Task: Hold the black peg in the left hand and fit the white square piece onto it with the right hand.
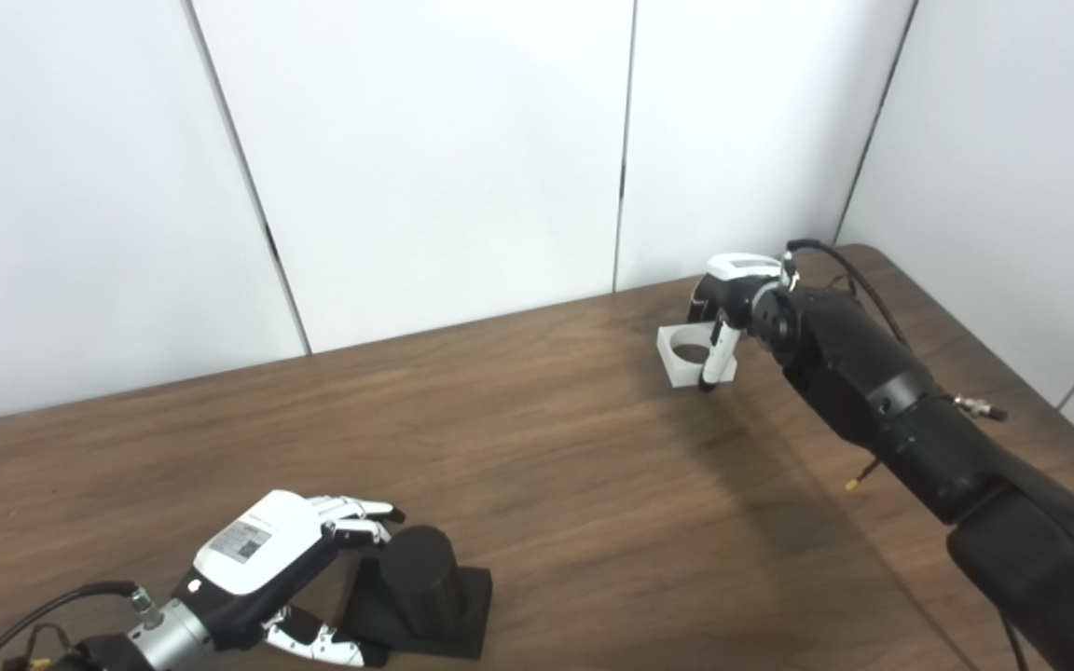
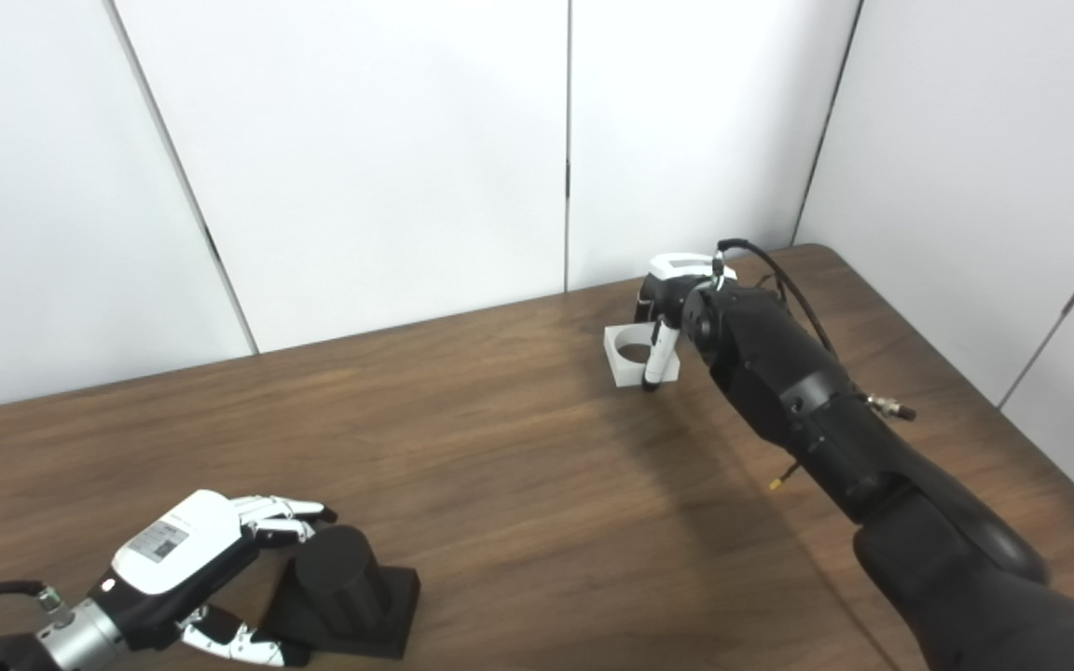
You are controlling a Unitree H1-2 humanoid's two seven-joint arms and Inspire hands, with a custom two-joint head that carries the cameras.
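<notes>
- Left eye view: a brown wooden table runs out to white wall panels at the far side, with both robot arms reaching in from the near edge.
- Near left, the black peg stands upright on its square black base, which lies flat on the table.
- Left hand sits just left of the peg, fingers spread and curled around the peg's far side, thumb at the near edge of the base. Whether they touch the peg cannot be told; the grip has not closed.
- Far right, the white square piece sits at table level, its round hole facing up and nothing in the hole.
- Right hand is over the piece's right edge, one finger pointing down across its near right corner. Most of the hand is hidden behind the black forearm, so how far the fingers are closed, and whether they hold the piece, cannot be told.
- Peg and white piece lie well apart, at opposite ends of the table.
</notes>
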